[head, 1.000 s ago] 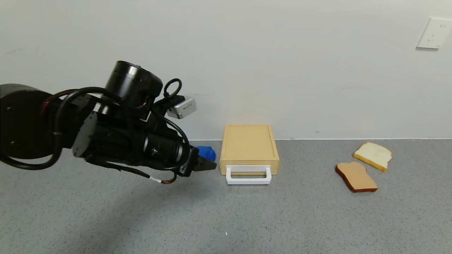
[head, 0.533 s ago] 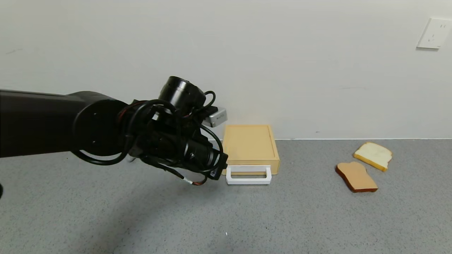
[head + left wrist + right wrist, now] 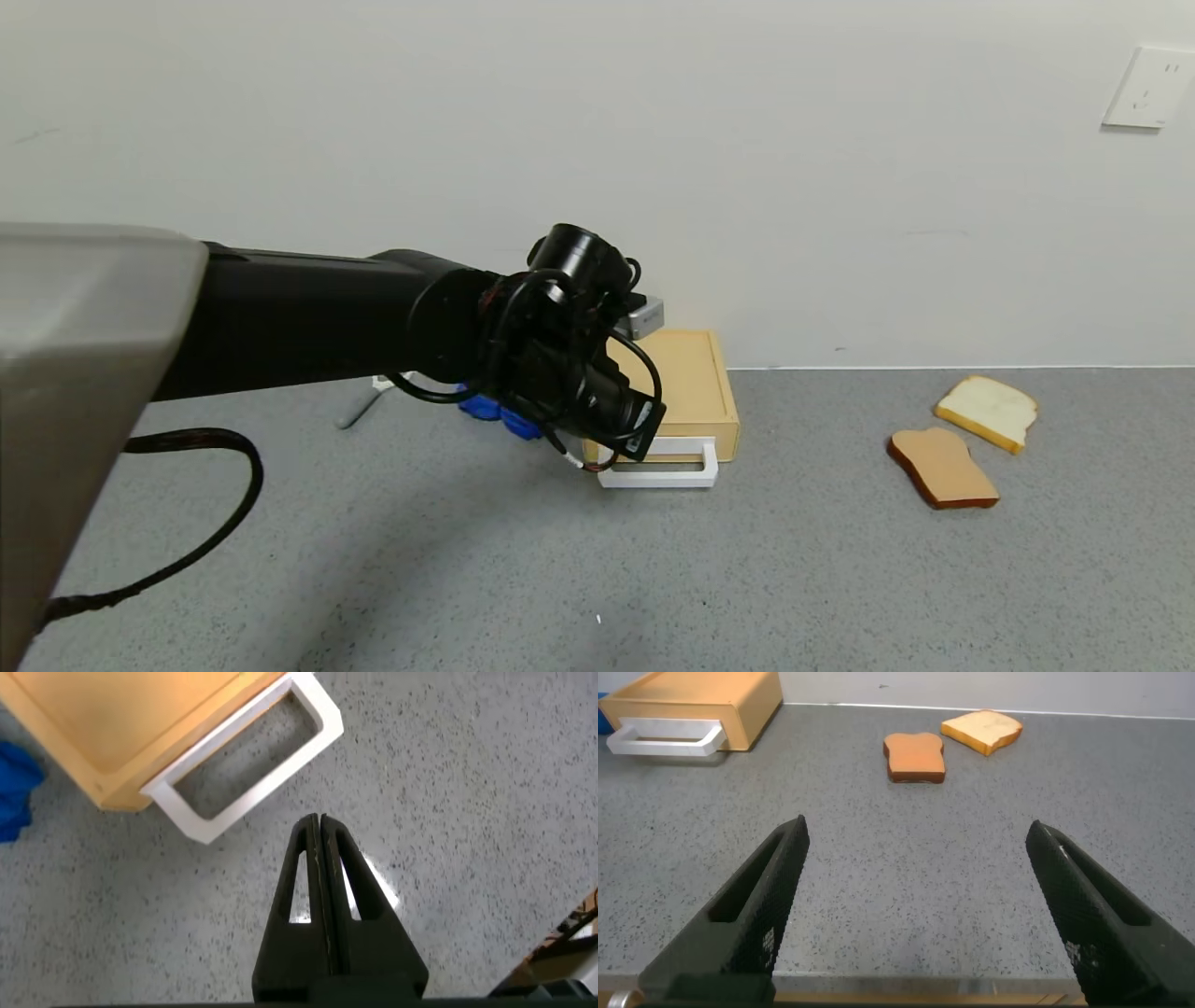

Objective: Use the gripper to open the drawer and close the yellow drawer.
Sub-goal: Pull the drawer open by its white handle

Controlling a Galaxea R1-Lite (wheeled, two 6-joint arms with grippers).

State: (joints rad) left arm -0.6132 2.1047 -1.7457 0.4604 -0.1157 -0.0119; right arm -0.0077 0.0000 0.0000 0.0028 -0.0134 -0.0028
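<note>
The yellow-tan drawer (image 3: 695, 387) stands against the wall with its tray pushed in and its white loop handle (image 3: 674, 471) facing me. My left gripper (image 3: 642, 441) hangs well above the handle's left end, its body covering the drawer's left side. In the left wrist view the gripper (image 3: 318, 823) is shut and empty, with its tip just short of the handle (image 3: 248, 761) and the drawer (image 3: 112, 723) beyond. My right gripper (image 3: 917, 833) is open and empty, well above the table, far from the drawer (image 3: 701, 700).
A blue object (image 3: 490, 411) lies left of the drawer, behind my left arm. Two bread slices, a brown one (image 3: 941, 469) and a pale one (image 3: 988, 411), lie to the right. The wall runs right behind the drawer. A wall socket (image 3: 1146, 89) is at the upper right.
My left arm has swung right and forward, from beside the blue object to over the left end of the drawer handle. The drawer has not moved.
</note>
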